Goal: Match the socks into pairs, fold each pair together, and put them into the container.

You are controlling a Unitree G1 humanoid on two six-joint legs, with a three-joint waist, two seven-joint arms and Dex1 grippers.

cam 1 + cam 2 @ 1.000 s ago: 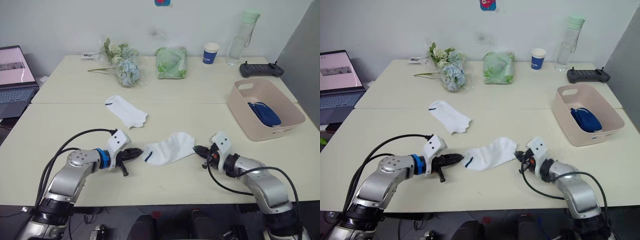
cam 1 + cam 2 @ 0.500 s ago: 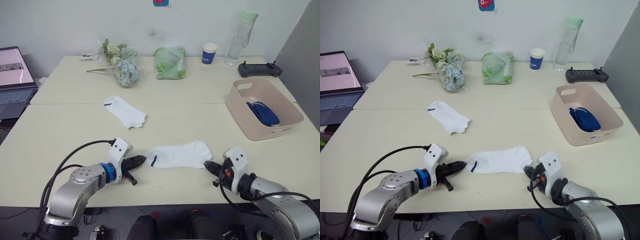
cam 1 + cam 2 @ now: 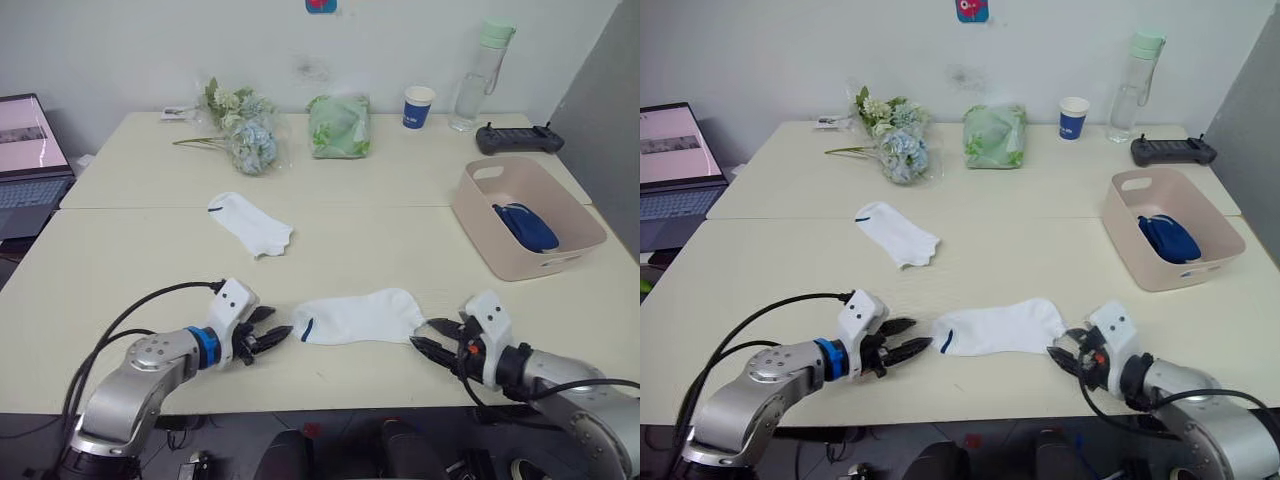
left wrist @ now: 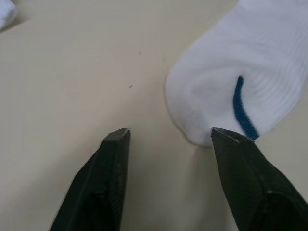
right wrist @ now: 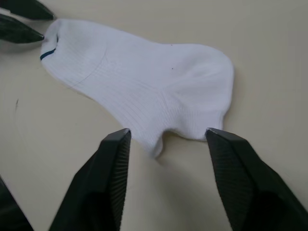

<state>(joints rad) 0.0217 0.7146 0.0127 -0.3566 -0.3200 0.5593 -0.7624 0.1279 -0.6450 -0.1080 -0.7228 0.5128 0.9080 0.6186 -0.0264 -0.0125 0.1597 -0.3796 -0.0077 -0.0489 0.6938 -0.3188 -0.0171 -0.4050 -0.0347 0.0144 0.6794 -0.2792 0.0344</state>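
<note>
- Lying flat between my two grippers, the near white sock (image 3: 358, 315) rests on the table (image 3: 140, 250), its blue-marked end just off my left gripper (image 3: 270, 335), its other end just ahead of my right gripper (image 3: 432, 338).
- I see both pairs of fingers spread wide, gripping nothing.
- Second white sock (image 3: 250, 222) lies well beyond the left fingers, bare tabletop all round it.
- Pink container (image 3: 480, 225), beyond my right fingers near the table's right edge, holds dark blue socks (image 3: 525, 226).

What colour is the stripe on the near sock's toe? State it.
Blue, a short stripe on the white sock; clearest in the left wrist view.
</note>
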